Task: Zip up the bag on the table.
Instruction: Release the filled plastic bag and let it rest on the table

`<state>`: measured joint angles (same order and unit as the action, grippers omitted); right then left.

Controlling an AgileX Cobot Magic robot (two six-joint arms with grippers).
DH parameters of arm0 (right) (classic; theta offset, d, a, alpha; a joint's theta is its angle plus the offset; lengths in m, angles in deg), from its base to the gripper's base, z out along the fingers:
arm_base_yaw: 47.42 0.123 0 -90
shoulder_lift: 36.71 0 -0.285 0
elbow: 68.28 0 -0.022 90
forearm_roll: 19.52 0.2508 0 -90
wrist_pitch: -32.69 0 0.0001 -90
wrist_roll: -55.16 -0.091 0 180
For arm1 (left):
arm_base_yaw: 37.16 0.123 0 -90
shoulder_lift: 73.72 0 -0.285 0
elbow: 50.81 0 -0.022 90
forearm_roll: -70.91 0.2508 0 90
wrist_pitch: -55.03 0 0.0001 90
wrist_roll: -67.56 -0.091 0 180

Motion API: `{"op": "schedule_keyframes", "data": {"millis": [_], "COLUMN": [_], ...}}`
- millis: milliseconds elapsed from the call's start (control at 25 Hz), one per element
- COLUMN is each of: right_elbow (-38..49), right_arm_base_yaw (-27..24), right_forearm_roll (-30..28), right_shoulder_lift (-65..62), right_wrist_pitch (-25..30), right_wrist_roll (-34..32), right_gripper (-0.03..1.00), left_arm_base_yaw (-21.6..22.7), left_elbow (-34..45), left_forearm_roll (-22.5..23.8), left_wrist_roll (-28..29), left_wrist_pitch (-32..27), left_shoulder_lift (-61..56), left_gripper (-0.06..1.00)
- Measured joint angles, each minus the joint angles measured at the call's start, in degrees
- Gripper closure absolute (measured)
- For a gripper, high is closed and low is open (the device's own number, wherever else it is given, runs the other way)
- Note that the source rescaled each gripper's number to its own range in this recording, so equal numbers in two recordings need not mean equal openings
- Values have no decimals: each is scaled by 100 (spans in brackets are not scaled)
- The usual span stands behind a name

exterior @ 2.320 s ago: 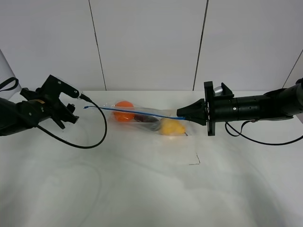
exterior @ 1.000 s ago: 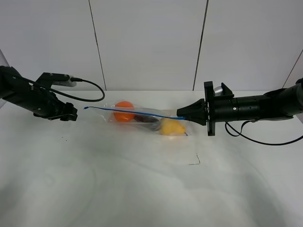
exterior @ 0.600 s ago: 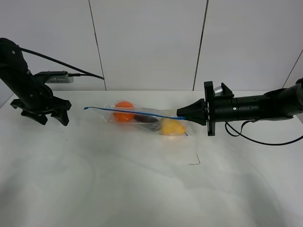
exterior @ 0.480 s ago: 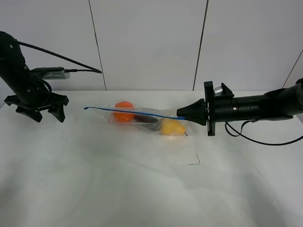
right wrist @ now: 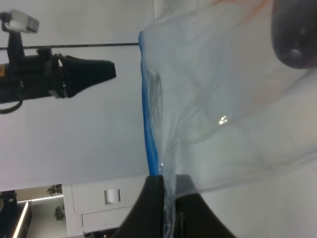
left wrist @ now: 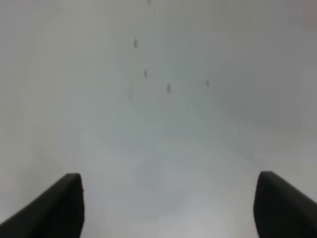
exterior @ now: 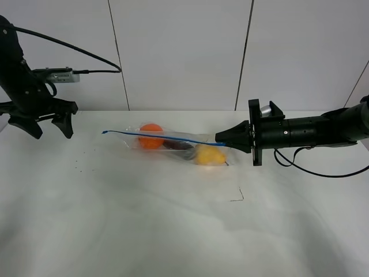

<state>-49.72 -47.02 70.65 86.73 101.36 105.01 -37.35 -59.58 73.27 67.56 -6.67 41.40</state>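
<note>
The clear bag (exterior: 173,144) lies on the white table (exterior: 173,231) with an orange, a dark purple and a yellow fruit inside. Its blue seal strip (exterior: 161,136) runs from a free left end to my right gripper (exterior: 222,138), which is shut on the strip's right end. In the right wrist view the black fingers (right wrist: 153,208) pinch the bag's (right wrist: 223,99) edge beside the blue strip (right wrist: 147,129). My left gripper (exterior: 49,128) hangs open above the table's far left, well apart from the bag. The left wrist view shows its gripper (left wrist: 168,178) with only bare table (left wrist: 163,124) between the fingertips.
A thin black corner mark (exterior: 236,196) sits on the table in front of the bag. Tiny dark specks (exterior: 78,167) dot the left side. A grey panelled wall (exterior: 184,52) stands behind the table. The left arm's cable (exterior: 86,55) loops in the air.
My left arm has swung up and back toward the far left, away from the bag's free end, with its gripper open. The right gripper and the bag have not moved.
</note>
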Motion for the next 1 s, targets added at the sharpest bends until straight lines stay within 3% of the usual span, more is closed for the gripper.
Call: {"op": "schedule_keyframes", "data": {"millis": [280,520,760,1000], "right_elbow": [0,0,0,0], "right_arm_base_yaw": [0,0,0,0], "right_forearm_roll": [0,0,0,0], "right_shoulder_lift": [0,0,0,0], "right_wrist_pitch": [0,0,0,0], "right_wrist_roll": [0,0,0,0], "right_gripper": [96,96,96,96], "left_arm_base_yaw": [0,0,0,0], "left_elbow": [0,141,1202,2741], "left_forearm_roll": [62,149,162,162], "left_wrist_roll": [-38,-38,-33,-33], "left_wrist_pitch": [-585,-621,-621,-621], "left_shoulder_lift": [0,-46,-825,-2240], "left_gripper": [-6,-6,-6,-6]}}
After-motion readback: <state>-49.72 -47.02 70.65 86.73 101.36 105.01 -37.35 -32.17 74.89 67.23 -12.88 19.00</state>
